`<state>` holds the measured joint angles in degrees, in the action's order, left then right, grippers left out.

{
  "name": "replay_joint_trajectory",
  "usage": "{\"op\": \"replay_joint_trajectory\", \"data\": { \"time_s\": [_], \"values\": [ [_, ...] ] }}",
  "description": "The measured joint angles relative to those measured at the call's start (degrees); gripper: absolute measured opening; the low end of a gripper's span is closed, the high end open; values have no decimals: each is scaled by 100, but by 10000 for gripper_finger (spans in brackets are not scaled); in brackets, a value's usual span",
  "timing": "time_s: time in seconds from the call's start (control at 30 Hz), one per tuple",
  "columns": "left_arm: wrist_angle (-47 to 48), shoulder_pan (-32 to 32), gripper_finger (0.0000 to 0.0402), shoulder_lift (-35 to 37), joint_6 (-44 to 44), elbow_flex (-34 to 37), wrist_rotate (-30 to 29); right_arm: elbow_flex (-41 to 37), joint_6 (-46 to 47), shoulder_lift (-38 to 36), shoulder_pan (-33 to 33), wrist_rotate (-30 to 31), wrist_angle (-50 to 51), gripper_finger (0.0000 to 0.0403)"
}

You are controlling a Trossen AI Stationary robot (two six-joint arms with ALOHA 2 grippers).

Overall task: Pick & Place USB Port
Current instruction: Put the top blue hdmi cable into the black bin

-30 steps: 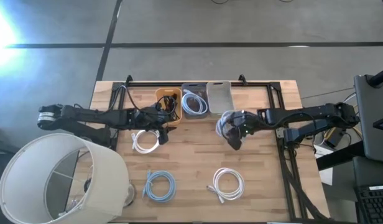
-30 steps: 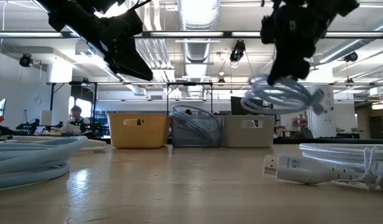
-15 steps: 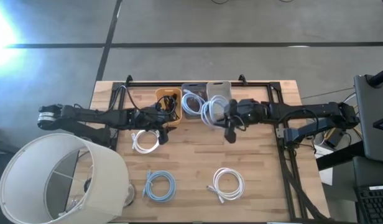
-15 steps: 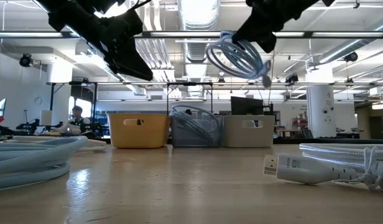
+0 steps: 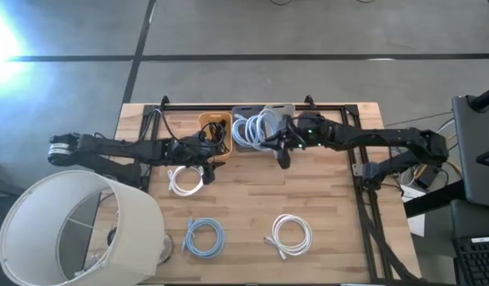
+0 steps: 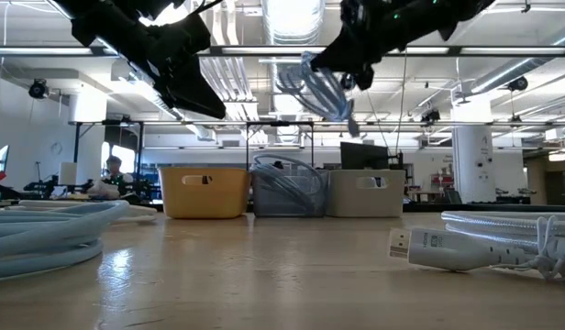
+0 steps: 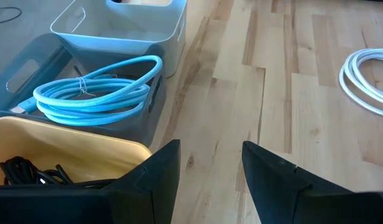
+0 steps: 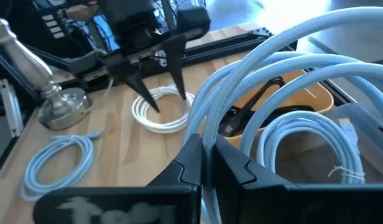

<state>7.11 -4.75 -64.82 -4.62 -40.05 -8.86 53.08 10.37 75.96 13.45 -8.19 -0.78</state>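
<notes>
A coiled light-blue cable (image 5: 260,127) is in my right gripper (image 5: 278,143), which is shut on it above the grey bin (image 5: 236,111) at the table's far edge. The low view shows this coil (image 6: 319,87) high above the bins. The grey bin holds another blue coil (image 7: 95,93). A yellow bin (image 5: 205,121) with black cables stands to its left, a pale bin (image 5: 283,111) to its right. My left gripper (image 5: 205,171) hovers open beside the yellow bin, near a white coil (image 5: 185,181) lying flat. My right gripper pinches one strand of the light-blue coil (image 8: 210,127) between its two fingers (image 8: 191,165). The coil is lifted clear and stands out past the fingers, tilted, over the grey bin.
A light-blue coil (image 5: 203,237) and a white coil (image 5: 292,234) lie near the table's near edge. A lamp with a big white shade (image 5: 78,230) covers the near-left corner. In the low view a white cable plug (image 6: 429,246) lies near the camera.
My right gripper has carried the light-blue coil up and toward the table's left and far edge, from over the middle-right of the table to above the grey bin. It has stayed shut on the coil.
</notes>
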Motion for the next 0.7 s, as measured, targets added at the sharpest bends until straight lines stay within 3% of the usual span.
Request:
{"op": "replay_joint_trajectory", "data": {
  "time_s": [0.4, 0.7],
  "values": [
    [2, 2, 177, 0, 29, 0, 0, 125, 16, 1332, 609, -889, -1603, 13],
    [22, 4, 177, 0, 37, 0, 0, 577, 169, 2125, 833, -1448, -1805, 13]
  ]
}}
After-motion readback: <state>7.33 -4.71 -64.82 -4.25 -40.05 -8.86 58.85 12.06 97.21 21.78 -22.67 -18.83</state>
